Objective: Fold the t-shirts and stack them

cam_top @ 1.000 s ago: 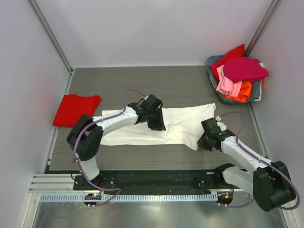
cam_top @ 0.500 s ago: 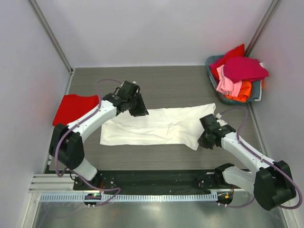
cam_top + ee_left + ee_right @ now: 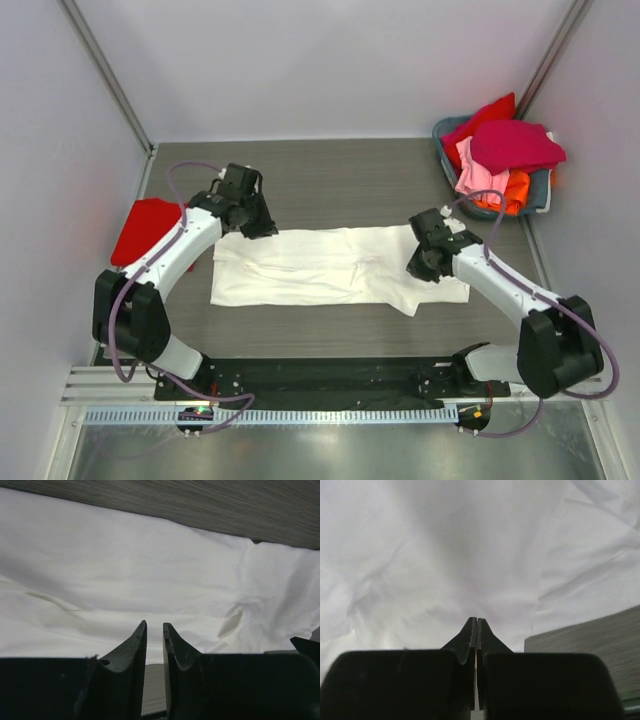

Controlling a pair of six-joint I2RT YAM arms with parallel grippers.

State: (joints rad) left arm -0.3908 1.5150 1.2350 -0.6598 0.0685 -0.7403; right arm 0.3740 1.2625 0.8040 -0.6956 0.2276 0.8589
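Nearby, basket holds piled t-shirts.

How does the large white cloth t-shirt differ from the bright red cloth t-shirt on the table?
The white t-shirt is spread out centrally; the red t-shirt is folded at the left. The white t-shirt covers far more area than the red t-shirt. Both lie flat.

red t-shirt partly behind left arm, white t-shirt cropped, right tool perhaps pinching cloth

No readable text anywhere; any small marks seem illegible.
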